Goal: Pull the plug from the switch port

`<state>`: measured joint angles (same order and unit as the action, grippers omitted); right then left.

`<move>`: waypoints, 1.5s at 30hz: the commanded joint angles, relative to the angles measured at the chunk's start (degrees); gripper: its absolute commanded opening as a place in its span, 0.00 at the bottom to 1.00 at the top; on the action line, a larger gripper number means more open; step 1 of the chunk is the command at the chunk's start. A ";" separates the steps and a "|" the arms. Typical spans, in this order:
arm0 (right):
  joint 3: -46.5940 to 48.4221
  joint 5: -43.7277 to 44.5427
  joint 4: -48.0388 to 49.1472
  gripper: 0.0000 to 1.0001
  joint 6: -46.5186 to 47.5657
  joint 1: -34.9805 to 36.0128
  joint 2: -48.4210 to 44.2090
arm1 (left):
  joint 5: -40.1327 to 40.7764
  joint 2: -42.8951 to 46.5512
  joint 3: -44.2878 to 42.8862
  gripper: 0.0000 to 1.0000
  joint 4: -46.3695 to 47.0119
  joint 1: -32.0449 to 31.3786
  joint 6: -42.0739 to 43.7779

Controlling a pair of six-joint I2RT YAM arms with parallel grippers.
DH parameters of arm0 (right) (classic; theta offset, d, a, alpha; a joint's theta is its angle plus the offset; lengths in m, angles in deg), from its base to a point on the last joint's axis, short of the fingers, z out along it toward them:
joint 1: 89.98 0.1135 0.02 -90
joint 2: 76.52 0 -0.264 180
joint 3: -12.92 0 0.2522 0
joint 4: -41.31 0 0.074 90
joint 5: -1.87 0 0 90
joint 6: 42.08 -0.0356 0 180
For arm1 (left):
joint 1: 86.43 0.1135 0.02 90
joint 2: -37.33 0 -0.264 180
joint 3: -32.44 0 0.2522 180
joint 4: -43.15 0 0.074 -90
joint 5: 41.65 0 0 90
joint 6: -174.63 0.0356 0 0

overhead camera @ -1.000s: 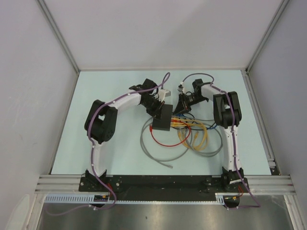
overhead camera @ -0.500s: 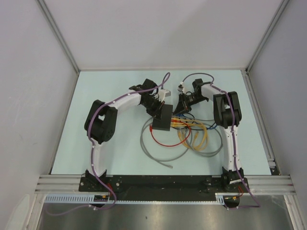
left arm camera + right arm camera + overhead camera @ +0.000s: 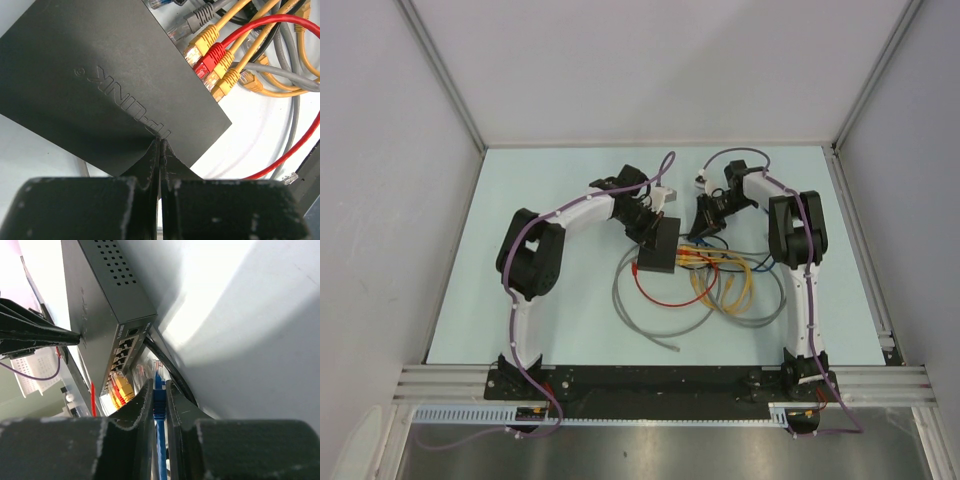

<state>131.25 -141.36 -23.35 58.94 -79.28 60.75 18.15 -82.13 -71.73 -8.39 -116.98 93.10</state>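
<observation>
The black switch (image 3: 658, 252) lies flat mid-table, its socket row facing right. In the left wrist view its lettered top (image 3: 100, 75) fills the frame, with yellow and red plugs (image 3: 212, 57) seated in the ports. My left gripper (image 3: 161, 142) is shut, its tips resting on the switch's top; it also shows in the top view (image 3: 648, 228). My right gripper (image 3: 159, 383) is shut on a blue plug (image 3: 159, 399). The plug's clear tip sits just apart from the socket row (image 3: 125, 347). In the top view the right gripper (image 3: 699, 234) is beside the switch's right edge.
A tangle of yellow, red, grey and dark cables (image 3: 720, 285) spreads right of and in front of the switch. A grey cable loop (image 3: 650, 325) reaches toward the near edge. A thick black cable (image 3: 167, 365) runs beside the blue plug. Walls enclose the table on three sides.
My right arm has shifted slightly to the right, away from the switch, with the blue plug in its fingers. The left arm and the switch have not moved.
</observation>
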 commanded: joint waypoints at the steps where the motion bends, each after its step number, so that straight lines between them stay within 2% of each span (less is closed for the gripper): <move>1: -0.86 7.19 1.41 0.13 1.89 -1.47 -0.60 | 3.56 -1.92 1.38 0.00 -2.30 -0.83 0.85; 8: 4.31 -7.83 -2.89 0.15 6.19 -4.37 -6.75 | 3.74 -1.22 2.08 0.00 -2.48 -0.92 1.29; 10: 7.29 -9.16 -6.30 0.16 7.95 -6.30 -8.15 | 3.65 -1.21 2.34 0.00 -2.39 -0.83 1.11; 15: 8.37 -6.27 -7.46 0.16 8.83 -12.00 -10.18 | 3.57 -1.30 1.73 0.00 -2.39 -0.83 1.20; 21: 5.91 4.08 -5.54 0.16 8.66 -17.11 -12.55 | 3.30 -0.78 0.50 0.00 -2.56 -0.83 1.02; 24: 4.94 10.50 -4.22 0.16 9.89 -19.13 -12.73 | 3.30 -0.34 0.32 0.00 -2.30 -0.74 1.11; 25: 4.76 15.04 -3.60 0.16 9.72 -20.01 -12.56 | 3.30 -0.25 0.32 0.00 -2.30 -0.83 1.02; 27: 4.67 18.85 -2.55 0.16 9.45 -20.80 -11.86 | 3.39 -0.16 0.15 0.00 -2.21 -0.83 1.11; 30: 4.15 29.63 -0.36 0.16 9.02 -21.77 -11.76 | 3.48 -0.07 0.32 0.00 -2.39 -0.83 1.20; 34: 3.36 35.73 1.76 0.19 7.79 -22.30 -11.68 | 3.65 0.63 0.59 0.00 -2.56 -0.83 1.37; 36: 3.09 34.96 1.33 0.27 7.61 -22.21 -11.59 | 3.65 0.98 0.59 0.00 -2.65 -0.83 1.64; 37: 3.18 34.17 1.15 0.38 7.08 -22.13 -11.68 | 3.57 1.16 0.50 0.00 -2.65 -0.74 1.72; 40: 6.15 30.04 -1.48 0.58 6.20 -22.04 -11.94 | 3.56 0.98 -0.81 0.00 -3.18 -0.74 2.34; 42: 8.35 24.97 -4.20 0.63 6.90 -21.60 -12.99 | 2.52 0.37 -4.06 0.01 -4.58 -0.48 2.25; 43: 10.37 22.93 -5.61 0.70 8.12 -21.34 -14.30 | 1.38 -0.94 -5.90 0.02 -5.63 0.04 2.34; 45: 12.31 19.40 -11.84 0.71 13.83 -19.50 -16.15 | -2.65 -2.35 -11.09 0.08 -9.14 0.75 1.99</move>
<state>137.13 -113.72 -27.00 66.50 -101.20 50.32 19.18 -82.59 -74.64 -12.13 -117.15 93.96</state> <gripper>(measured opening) 0.697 0.046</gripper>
